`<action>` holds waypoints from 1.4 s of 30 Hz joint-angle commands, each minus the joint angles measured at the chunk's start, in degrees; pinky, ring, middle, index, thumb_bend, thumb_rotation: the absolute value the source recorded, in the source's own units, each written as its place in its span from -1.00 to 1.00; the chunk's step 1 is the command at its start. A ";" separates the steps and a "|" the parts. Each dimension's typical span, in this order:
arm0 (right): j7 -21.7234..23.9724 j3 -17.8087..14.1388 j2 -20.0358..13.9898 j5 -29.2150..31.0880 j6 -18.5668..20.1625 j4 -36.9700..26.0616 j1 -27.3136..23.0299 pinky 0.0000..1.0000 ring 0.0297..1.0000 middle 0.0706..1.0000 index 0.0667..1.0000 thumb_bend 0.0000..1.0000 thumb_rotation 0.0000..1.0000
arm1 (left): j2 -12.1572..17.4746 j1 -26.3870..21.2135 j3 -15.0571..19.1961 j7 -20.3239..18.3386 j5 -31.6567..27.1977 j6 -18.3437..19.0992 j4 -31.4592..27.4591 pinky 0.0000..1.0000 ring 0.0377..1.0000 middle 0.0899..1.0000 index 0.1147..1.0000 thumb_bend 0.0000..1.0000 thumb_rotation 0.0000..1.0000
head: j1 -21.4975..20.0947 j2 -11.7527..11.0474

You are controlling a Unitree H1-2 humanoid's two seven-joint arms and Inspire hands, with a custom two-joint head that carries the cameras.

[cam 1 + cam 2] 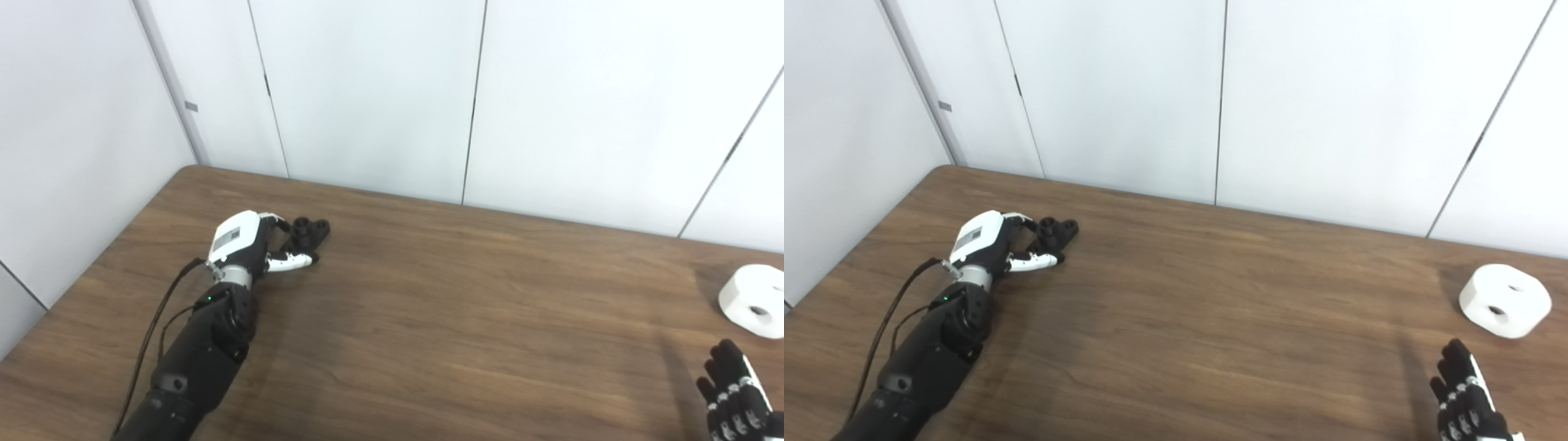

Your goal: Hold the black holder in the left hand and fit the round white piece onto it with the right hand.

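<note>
The black holder [310, 232] lies on the wooden table [429, 318] at the far left. My left hand [252, 244] is right beside it, open, with the fingers on the holder's far-left side and the white thumb [294, 262] along its near side; the holder rests on the table. The round white piece [1505, 300], with holes in its top and side, sits on the table at the far right. My right hand [1465, 392] is low at the bottom right, open and empty, a short way in front of the white piece.
White wall panels [367, 92] stand close behind the table's back edge and along its left edge. A black cable [153, 324] runs along my left forearm. The table top between the two hands is bare wood.
</note>
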 commanded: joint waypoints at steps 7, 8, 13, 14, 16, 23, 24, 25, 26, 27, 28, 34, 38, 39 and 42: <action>0.18 0.25 -0.52 -1.29 -1.51 -2.34 7.01 1.00 1.00 1.00 0.96 0.57 1.00 | 1.62 -1.89 -0.54 0.08 1.46 -0.12 -0.40 1.00 0.92 0.72 0.18 0.60 -0.58 | -0.05 0.34; 0.16 0.20 -0.52 -1.40 -1.55 -2.35 6.98 1.00 1.00 1.00 0.97 0.57 1.00 | 1.54 -1.90 -0.55 0.23 1.42 -0.29 -0.26 1.00 0.92 0.71 0.18 0.60 -0.59 | -0.05 0.34; 0.18 -0.02 -0.41 -1.37 -1.57 -2.71 7.04 1.00 1.00 1.00 0.97 0.55 1.00 | 0.74 -1.94 0.73 0.82 -0.70 -1.68 0.32 1.00 0.92 0.70 0.15 0.59 -0.71 | 0.04 0.52; 0.22 -0.04 -0.42 -1.31 -1.53 -2.71 7.04 1.00 1.00 1.00 0.97 0.54 1.00 | 0.58 -1.99 1.06 0.84 -1.31 -1.83 0.43 1.00 0.91 0.70 0.14 0.59 -0.74 | 0.03 0.54; 0.24 -0.05 -0.46 -1.37 -1.40 -2.80 7.09 1.00 1.00 1.00 0.98 0.54 1.00 | 0.37 -2.10 1.56 0.64 -2.31 -1.86 0.49 1.00 0.91 0.70 0.14 0.57 -0.75 | -0.01 0.58; 0.15 -0.09 -0.37 -1.60 -1.34 -3.26 7.28 1.00 1.00 1.00 0.98 0.54 1.00 | -0.46 -2.32 3.26 1.50 -5.47 -3.78 1.58 1.00 0.91 0.70 -0.13 0.10 -0.89 | -0.21 0.58; 0.12 -0.10 -0.39 -1.73 -1.34 -3.27 7.32 1.00 1.00 1.00 0.98 0.54 1.00 | -0.51 -2.32 3.39 1.47 -5.96 -4.16 1.67 1.00 0.91 0.70 -0.14 0.07 -0.90 | -0.21 0.58; 0.13 -0.10 -0.42 -1.85 -1.43 -3.25 7.35 1.00 1.00 1.00 0.98 0.53 1.00 | -0.49 -2.35 3.38 1.44 -6.23 -4.46 1.82 1.00 0.93 0.69 -0.15 0.05 -0.91 | -0.21 0.58; 0.23 -0.08 -0.50 -1.96 -1.68 -3.18 7.38 1.00 1.00 1.00 0.97 0.51 1.00 | -0.45 -2.42 3.26 1.38 -6.27 -4.56 2.00 1.00 0.93 0.69 -0.16 0.04 -0.92 | -0.21 0.58; 0.44 -0.07 -0.61 -1.88 -2.06 -3.01 7.39 1.00 1.00 1.00 0.97 0.44 1.00 | -0.39 -2.50 3.09 1.32 -6.22 -4.65 2.20 1.00 0.93 0.68 -0.16 0.04 -0.92 | -0.21 0.58; 0.79 -0.08 -0.71 -1.43 -2.61 -2.63 7.31 1.00 1.00 1.00 0.97 0.38 1.00 | -0.32 -2.60 2.91 1.13 -6.10 -4.54 2.30 1.00 0.92 0.67 -0.16 0.03 -0.92 | -0.26 0.68; 1.05 -0.28 -0.81 -1.21 -2.80 -2.64 7.22 1.00 1.00 1.00 0.98 0.28 1.00 | -0.20 -2.92 2.28 0.34 -5.56 -3.57 2.02 1.00 0.91 0.62 -0.16 0.03 -0.93 | -0.26 0.68; 0.88 -0.35 -0.81 -1.80 -2.94 -2.80 7.14 1.00 1.00 1.00 1.00 0.29 1.00 | 0.01 -3.10 1.78 -0.22 -5.15 -2.91 1.93 1.00 0.90 0.61 -0.16 0.03 -0.93 | -0.23 0.76; 0.85 -0.38 -0.81 -1.82 -2.88 -2.89 7.15 1.00 1.00 1.00 1.00 0.31 1.00 | 0.11 -3.11 1.57 -0.54 -4.97 -2.59 1.78 1.00 0.90 0.61 -0.16 0.03 -0.92 | -0.23 0.76; 0.78 -0.43 -0.75 -1.81 -2.63 -3.08 7.15 1.00 1.00 1.00 1.00 0.33 1.00 | 0.41 -3.08 1.07 -1.04 -4.78 -2.08 1.55 1.00 0.90 0.61 -0.16 0.03 -0.92 | -0.23 0.81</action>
